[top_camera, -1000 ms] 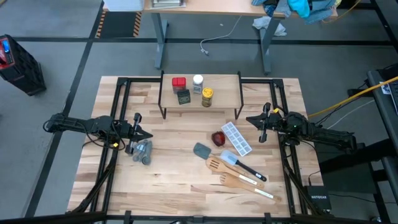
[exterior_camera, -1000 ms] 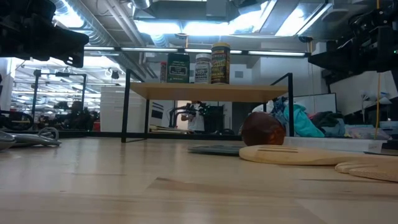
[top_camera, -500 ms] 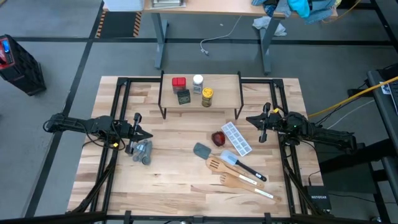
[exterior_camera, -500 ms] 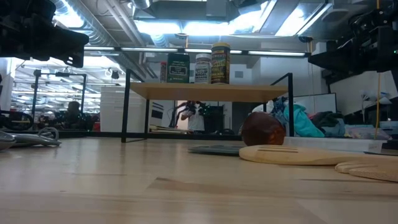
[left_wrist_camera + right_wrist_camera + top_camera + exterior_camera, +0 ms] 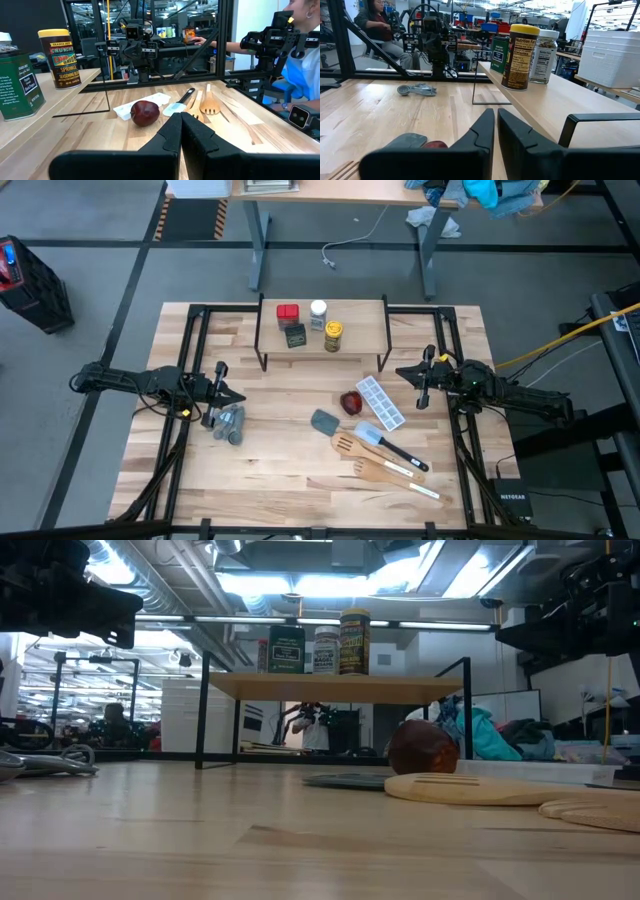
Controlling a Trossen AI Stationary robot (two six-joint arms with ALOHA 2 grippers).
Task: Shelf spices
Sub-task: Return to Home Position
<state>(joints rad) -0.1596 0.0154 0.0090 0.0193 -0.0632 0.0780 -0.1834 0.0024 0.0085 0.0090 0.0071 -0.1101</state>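
On top of the shelf point(image 5: 370, 315), at the far middle of the table point(image 5: 290, 470), all four spices stand upright on the light board: the red square tin point(image 5: 288, 313) and the white-capped jar point(image 5: 318, 310) towards the back, the dark square tin point(image 5: 295, 335) and the yellow-lidded amber jar point(image 5: 333, 335) in front of them, close together but each on its own base. No spice container shows on the table below, so the shelving itself looks finished, and what is left seems to be only parking the arms. Both are already held above the table and drawn back along the table's sides, well apart from the shelf. The left tool point(image 5: 181, 119) sits at the left side just beside the grey measuring spoons point(image 5: 228, 423), its two fingers drawn in to a narrow slit, gripping nothing and touching nothing. The right tool point(image 5: 496, 114) sits at the right side near the clear ice tray point(image 5: 380, 402), its fingers likewise nearly together and empty. Between the arms lie the dark red round fruit point(image 5: 350, 402) and the wooden utensils point(image 5: 385, 468), none of which belongs on the shelf
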